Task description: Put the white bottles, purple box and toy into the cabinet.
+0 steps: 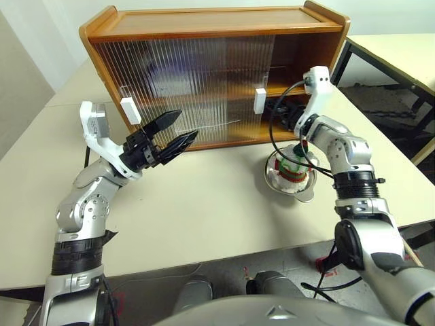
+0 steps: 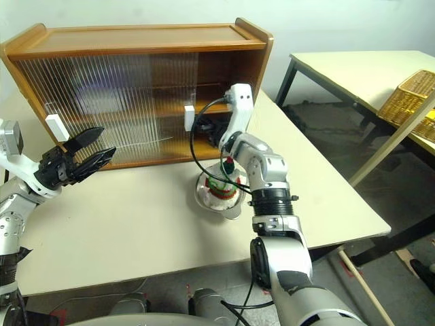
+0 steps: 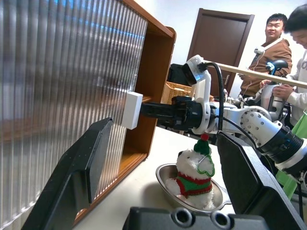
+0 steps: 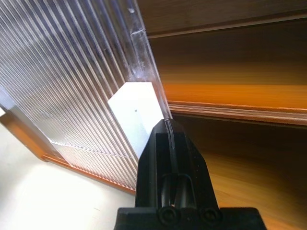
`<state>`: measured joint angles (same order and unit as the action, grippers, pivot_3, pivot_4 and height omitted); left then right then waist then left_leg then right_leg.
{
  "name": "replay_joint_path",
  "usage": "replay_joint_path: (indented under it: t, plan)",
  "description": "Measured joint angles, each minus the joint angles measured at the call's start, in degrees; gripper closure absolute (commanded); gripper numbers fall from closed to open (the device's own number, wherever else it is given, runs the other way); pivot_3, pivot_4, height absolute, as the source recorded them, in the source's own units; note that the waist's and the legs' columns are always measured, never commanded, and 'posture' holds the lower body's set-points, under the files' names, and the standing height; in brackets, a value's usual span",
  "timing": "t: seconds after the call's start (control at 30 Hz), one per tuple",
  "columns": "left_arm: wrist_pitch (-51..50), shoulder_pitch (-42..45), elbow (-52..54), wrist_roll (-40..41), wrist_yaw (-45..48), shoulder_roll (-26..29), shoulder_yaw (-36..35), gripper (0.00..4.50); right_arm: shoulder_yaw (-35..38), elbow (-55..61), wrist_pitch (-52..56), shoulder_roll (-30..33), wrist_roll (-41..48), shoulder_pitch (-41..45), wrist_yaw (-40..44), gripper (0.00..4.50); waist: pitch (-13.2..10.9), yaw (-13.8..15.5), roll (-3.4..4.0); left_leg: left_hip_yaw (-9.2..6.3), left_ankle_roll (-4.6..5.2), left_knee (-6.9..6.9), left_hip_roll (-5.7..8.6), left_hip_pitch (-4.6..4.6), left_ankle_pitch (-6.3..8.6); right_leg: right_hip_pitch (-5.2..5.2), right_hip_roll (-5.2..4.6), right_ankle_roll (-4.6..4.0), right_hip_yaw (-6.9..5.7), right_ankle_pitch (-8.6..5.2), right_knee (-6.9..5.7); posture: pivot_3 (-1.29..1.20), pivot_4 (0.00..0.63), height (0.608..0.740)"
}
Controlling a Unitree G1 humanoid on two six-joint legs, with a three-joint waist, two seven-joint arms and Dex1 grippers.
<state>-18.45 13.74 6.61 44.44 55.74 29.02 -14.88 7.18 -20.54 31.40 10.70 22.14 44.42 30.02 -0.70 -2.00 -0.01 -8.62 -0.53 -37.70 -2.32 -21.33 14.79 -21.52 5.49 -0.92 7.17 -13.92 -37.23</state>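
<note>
Head view: left gripper (image 1: pixel 175 134) open, idle, facing the cabinet (image 1: pixel 217 27). Right gripper (image 3: pixel 148 110) closed, empty, tips against the door handle (image 4: pixel 135 116). Left wrist view: toy (image 3: pixel 194 175) sits in the bowl (image 3: pixel 165 171) below it. Recommend steady sideways pressure along the track.

the orange-brown cabinet (image 1: pixel 217 20) is showing ribbed translucent doors (image 1: pixel 197 85) with white handles (image 1: pixel 259 100); the white toy (image 3: pixel 194 175) is wearing red and green.

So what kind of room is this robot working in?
Most likely a lab or test room: plain tables, a wooden cabinet set on one as a prop, a wicker basket on another, and people standing by a door, watching.
</note>
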Motion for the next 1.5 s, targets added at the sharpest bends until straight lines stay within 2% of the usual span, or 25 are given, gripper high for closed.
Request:
replay_joint_path:
  t: [0.47,0.77,1.0,1.17,1.27,1.5]
  plan:
    - [0.1,-0.6,0.4,0.0,-0.6,0.0,0.0,0.0,-2.2,-3.3,-2.1,-4.5,-0.2,2.8,0.7,4.49,0.0,0.3,0.0,0.0,0.0,0.01,-0.02,-0.13,0.0,-0.19,0.01,-0.25,-0.02,0.07,-0.07,0.01,0.0,0.74]
    - [0.1,-0.7,0.5,0.0,-0.7,0.0,0.0,0.0,-2.9,-3.7,-2.2,-4.3,-0.2,2.8,1.1,4.49,0.0,0.3,0.0,0.01,-0.02,0.0,-0.02,-0.22,-0.01,-0.28,0.01,-0.68,-0.02,0.31,-0.07,-0.02,0.0,0.74]
    - [0.2,0.3,0.0,-0.1,-0.2,-1.1,0.7,0.0,-2.1,-0.7,-7.6,3.5,-1.6,-1.2,2.6,4.49,0.0,0.7,-0.05,0.03,-0.02,-0.13,0.02,-0.28,-0.01,-0.24,-0.08,-0.57,-0.03,0.36,-0.06,-0.07,0.0,0.74]
    - [0.6,1.4,-1.0,-0.3,0.5,-1.8,1.7,0.0,2.4,2.0,-10.0,8.7,-0.7,-6.5,3.6,4.49,0.0,0.3,-0.05,0.25,-0.02,-0.17,0.05,-0.23,-0.02,-0.18,-0.1,-0.33,0.06,0.47,-0.06,-0.09,0.0,0.74]
    - [0.6,2.0,-2.1,-0.4,1.2,-2.1,2.5,0.0,4.8,7.5,-9.0,11.1,2.0,-9.8,5.2,3.52,0.0,-0.1,-0.05,0.73,-0.01,-0.2,0.02,-0.18,-0.03,-0.11,0.02,0.24,0.03,0.18,-0.06,-0.1,0.0,0.74]
    - [0.9,3.0,-3.4,-1.0,2.2,-2.1,2.7,0.0,11.7,21.4,-1.9,18.3,13.1,-22.0,11.5,0.9,0.0,-0.7,-0.1,0.74,0.01,-0.23,0.0,0.46,-0.04,0.67,0.55,0.07,0.24,-0.2,-0.01,-0.11,0.0,0.74]
